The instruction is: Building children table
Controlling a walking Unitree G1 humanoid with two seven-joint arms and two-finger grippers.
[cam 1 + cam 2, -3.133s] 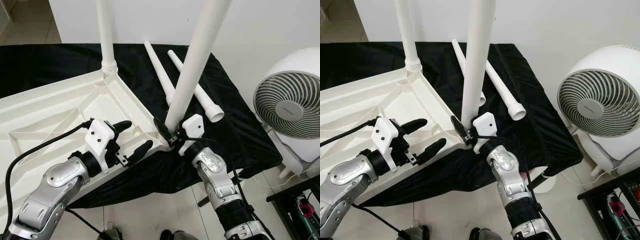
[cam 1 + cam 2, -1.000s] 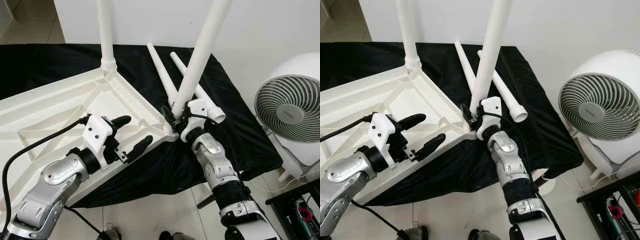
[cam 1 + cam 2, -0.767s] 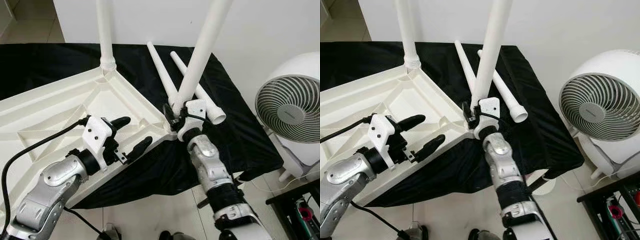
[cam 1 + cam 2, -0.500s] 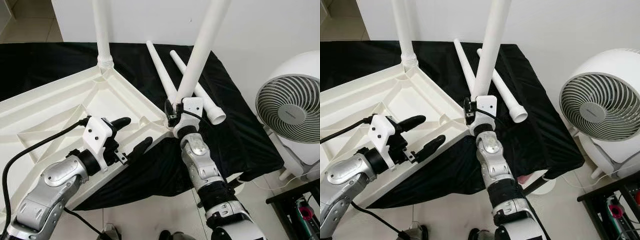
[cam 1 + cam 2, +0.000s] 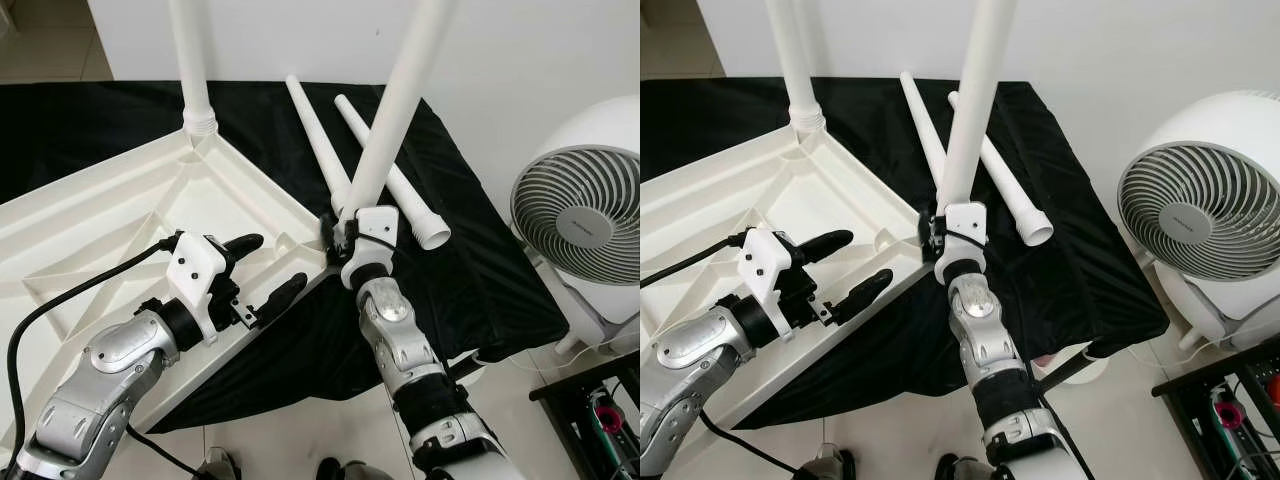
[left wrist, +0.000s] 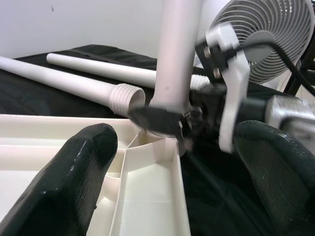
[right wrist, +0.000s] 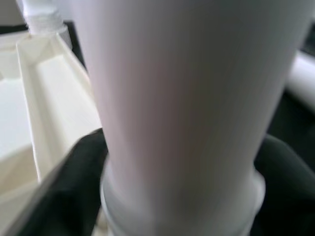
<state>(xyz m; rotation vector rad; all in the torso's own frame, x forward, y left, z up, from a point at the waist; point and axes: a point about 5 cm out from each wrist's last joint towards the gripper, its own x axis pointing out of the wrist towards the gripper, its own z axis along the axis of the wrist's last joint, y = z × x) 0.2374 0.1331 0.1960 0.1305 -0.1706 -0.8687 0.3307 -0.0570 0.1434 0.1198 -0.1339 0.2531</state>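
An upturned white table top (image 5: 110,215) lies on a black cloth (image 5: 470,270), ribbed underside facing up. A white leg (image 5: 385,130) stands tilted in the near corner socket at the top's 3 o'clock corner. The right gripper (image 5: 340,228) is clamped around the base of this leg, one black finger on each side of it; the right wrist view shows the leg (image 7: 177,103) pressed between the two dark fingers (image 7: 78,177). A second leg (image 5: 190,70) stands upright in the far corner socket, at about 12 o'clock from the top's centre. Two loose legs (image 5: 320,140) lie side by side on the cloth beyond the held leg, at its 12 to 1 o'clock, threaded ends towards the robot. The left gripper (image 5: 265,270) hovers over the near edge of the table top, fingers spread wide and grasping nothing. A white fan (image 5: 580,220) stands off the table at 3 o'clock.
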